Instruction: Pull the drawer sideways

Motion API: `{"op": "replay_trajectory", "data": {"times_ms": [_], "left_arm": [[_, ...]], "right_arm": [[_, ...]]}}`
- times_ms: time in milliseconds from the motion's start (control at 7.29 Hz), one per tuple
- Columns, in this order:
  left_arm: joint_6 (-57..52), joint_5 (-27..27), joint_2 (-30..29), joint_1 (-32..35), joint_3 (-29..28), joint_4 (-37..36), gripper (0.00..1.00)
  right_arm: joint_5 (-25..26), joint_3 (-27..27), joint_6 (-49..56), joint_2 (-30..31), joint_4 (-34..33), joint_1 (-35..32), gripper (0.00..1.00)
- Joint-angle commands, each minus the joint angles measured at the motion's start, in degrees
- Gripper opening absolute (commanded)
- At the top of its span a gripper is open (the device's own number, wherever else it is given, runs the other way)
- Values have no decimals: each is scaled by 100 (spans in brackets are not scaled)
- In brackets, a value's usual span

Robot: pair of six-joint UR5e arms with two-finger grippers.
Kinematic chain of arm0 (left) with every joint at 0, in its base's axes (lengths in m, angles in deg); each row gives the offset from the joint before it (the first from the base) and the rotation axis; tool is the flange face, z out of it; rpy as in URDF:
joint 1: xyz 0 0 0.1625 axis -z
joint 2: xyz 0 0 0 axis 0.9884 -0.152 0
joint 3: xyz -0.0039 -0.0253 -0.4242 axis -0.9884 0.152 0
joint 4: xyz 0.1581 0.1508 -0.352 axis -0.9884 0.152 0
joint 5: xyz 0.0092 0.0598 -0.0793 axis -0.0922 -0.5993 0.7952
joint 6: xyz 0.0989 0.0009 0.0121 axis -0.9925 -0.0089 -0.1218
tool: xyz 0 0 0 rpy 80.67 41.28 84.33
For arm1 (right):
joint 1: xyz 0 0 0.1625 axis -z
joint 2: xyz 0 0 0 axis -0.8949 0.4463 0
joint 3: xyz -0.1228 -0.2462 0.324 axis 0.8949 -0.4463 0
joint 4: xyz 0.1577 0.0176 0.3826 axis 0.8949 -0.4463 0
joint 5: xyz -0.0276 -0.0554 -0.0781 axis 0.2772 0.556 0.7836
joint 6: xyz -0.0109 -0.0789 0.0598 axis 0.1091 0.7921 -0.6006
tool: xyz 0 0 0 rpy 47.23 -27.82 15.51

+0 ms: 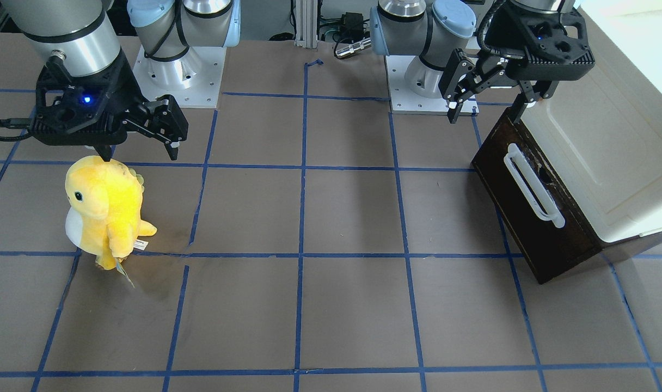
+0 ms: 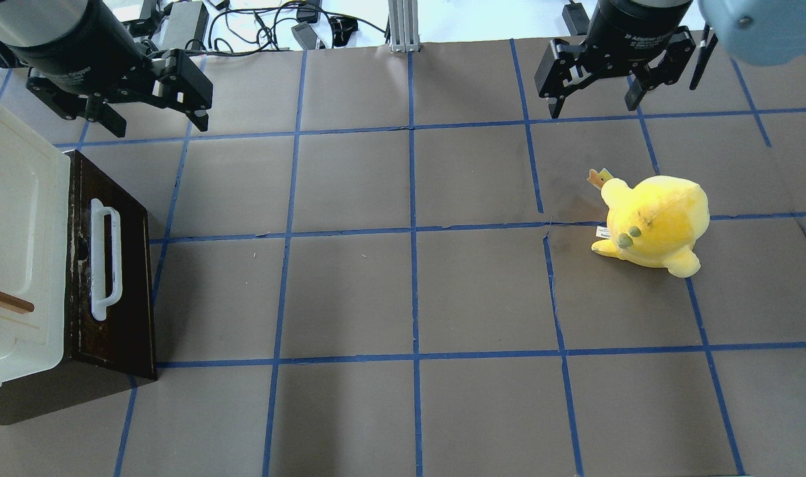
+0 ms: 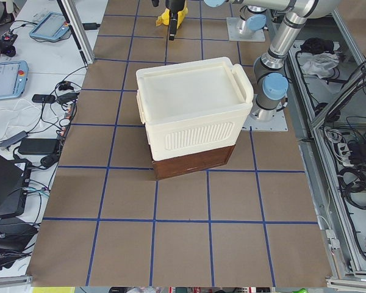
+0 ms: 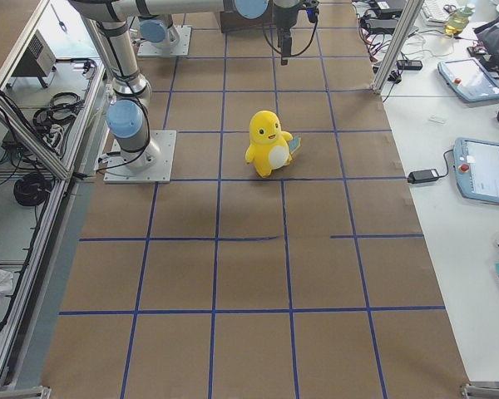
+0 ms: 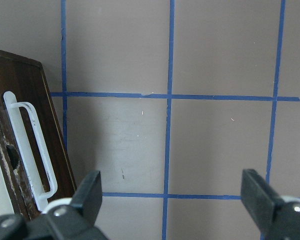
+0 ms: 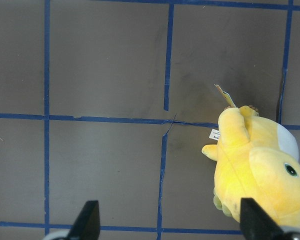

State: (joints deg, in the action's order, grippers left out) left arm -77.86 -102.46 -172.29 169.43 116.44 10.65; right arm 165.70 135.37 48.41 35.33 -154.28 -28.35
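Observation:
The drawer (image 2: 128,278) has a dark brown front with a long white bar handle (image 2: 105,262) and sits under the cream-white cabinet body (image 2: 12,218) at the table's left end. It also shows in the front view (image 1: 513,218) and the left wrist view (image 5: 27,105). It looks pushed in. My left gripper (image 2: 158,122) is open and empty, hovering off the drawer's end corner, clear of the handle (image 1: 532,188). It also shows in the front view (image 1: 489,111). My right gripper (image 2: 592,106) is open and empty, far from the drawer.
A yellow plush toy (image 2: 655,222) stands on the brown paper table cover, just below my right gripper (image 1: 140,152) in the front view. The cabinet top is plain cream-white. Both arm bases (image 1: 178,71) stand at the table's robot side.

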Motion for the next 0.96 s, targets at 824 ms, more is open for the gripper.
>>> {"op": "replay_trajectory", "data": {"times_ms": [824], "left_arm": [[418,-423,-363,24,-268,278,100]], "right_arm": [[0,0,0,0,0,0,100]]}}
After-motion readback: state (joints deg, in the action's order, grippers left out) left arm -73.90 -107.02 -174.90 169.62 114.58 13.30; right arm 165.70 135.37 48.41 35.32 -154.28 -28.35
